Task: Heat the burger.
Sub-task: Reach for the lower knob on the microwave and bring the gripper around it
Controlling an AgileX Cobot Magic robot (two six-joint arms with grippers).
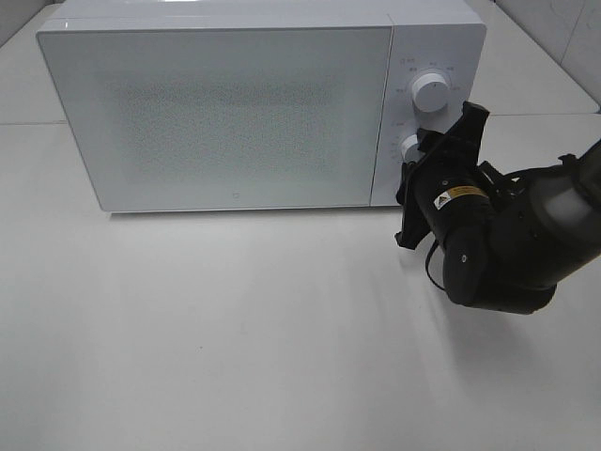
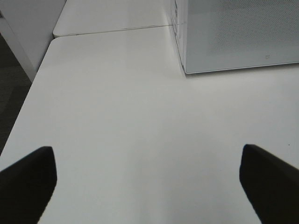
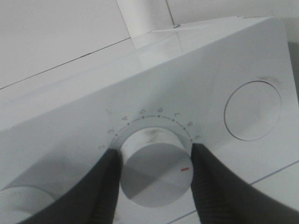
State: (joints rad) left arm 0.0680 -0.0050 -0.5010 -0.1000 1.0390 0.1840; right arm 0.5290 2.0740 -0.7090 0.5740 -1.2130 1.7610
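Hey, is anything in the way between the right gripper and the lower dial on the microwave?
Nothing visible. The right gripper has its fingers against both sides of the lower dial. The microwave door is shut, and no burger shows in any view.

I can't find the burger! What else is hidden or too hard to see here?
The burger: in no view; the microwave's closed, speckled door hides the inside.
The lower knob, high view: mostly covered by the right claw.
The dial numbers, high view: too small to read.
The left claw, left wrist view: only two fingertips show; the edge cuts off the rest.
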